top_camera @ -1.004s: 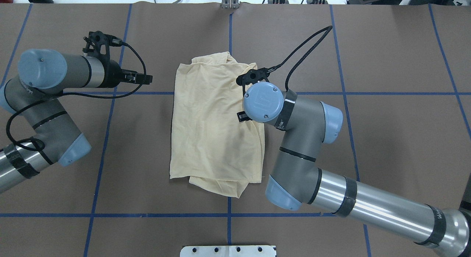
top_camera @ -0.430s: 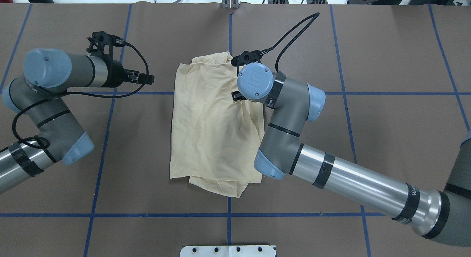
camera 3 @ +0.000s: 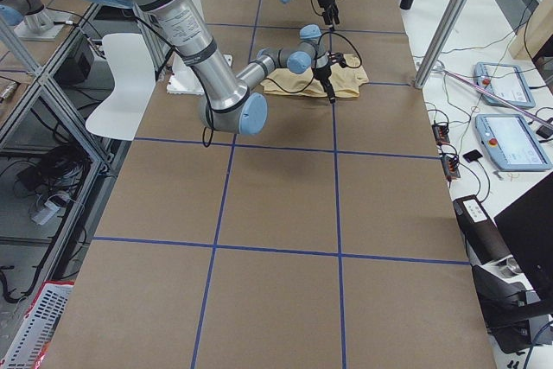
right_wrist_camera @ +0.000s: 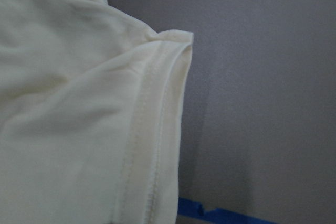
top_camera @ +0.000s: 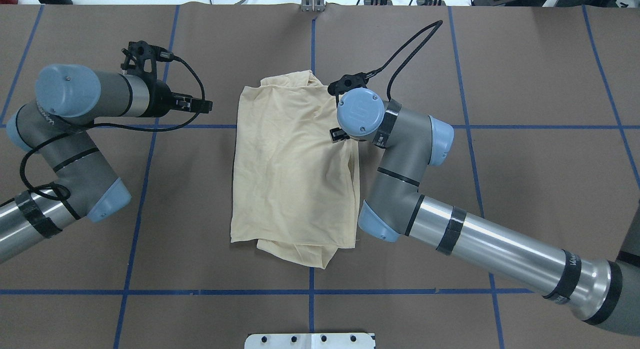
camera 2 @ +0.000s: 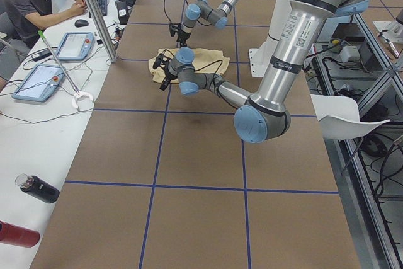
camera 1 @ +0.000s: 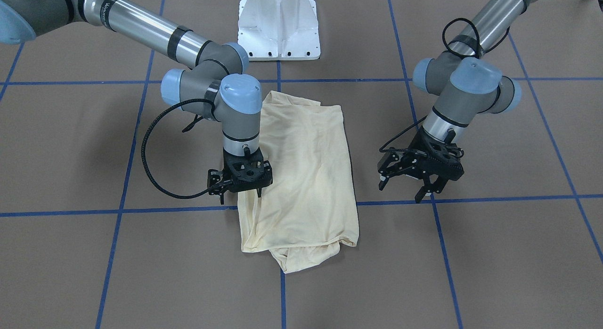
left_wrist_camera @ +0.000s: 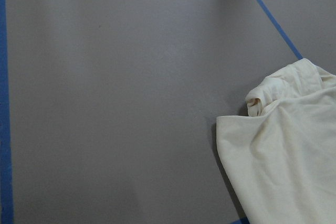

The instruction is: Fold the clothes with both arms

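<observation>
Your right gripper (camera 1: 240, 193) has slid back to the shirt (camera 1: 306, 168), at its side edge. Its fingers are spread, with the edge right under them and nothing pinched yet. Your left gripper (camera 1: 410, 190) hangs spread too, well away from the shirt. No new fold has begun.

**Right arm over the shirt's edge, left pincer standing off**

The cream-yellow T-shirt (top_camera: 290, 179) is lying folded into a rough rectangle in the middle of the brown surface (top_camera: 525, 79). A crumpled layer is poking out under the edge nearest the robot. The right arm (top_camera: 400, 154) is reaching in, its wrist hanging over the shirt's right edge and hiding most of the right pincer (top_camera: 339, 134). The left pincer (top_camera: 204, 106) is pointing at the shirt from the left, well apart from it.
</observation>
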You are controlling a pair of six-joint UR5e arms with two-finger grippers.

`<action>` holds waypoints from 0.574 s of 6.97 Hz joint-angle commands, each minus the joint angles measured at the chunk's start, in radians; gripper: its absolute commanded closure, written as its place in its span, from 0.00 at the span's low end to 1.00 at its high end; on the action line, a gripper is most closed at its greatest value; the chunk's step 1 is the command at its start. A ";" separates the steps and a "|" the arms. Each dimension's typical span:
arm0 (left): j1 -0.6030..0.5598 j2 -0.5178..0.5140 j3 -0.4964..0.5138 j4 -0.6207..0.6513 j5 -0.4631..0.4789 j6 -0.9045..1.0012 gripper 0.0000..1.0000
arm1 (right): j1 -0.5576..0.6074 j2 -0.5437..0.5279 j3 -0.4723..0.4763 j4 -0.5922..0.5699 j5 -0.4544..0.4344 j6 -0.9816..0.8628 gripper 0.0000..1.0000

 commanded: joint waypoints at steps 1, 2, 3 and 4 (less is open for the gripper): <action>0.000 -0.001 0.002 0.000 0.000 -0.002 0.00 | 0.043 -0.029 0.005 0.006 0.057 -0.059 0.00; 0.000 -0.001 0.000 0.000 0.000 -0.002 0.00 | 0.058 -0.028 0.010 0.006 0.080 -0.062 0.00; 0.002 -0.001 0.000 0.000 0.000 -0.002 0.00 | 0.069 -0.025 0.023 0.009 0.104 -0.062 0.00; 0.002 -0.002 0.000 0.000 -0.001 -0.004 0.00 | 0.087 -0.026 0.046 0.009 0.147 -0.060 0.00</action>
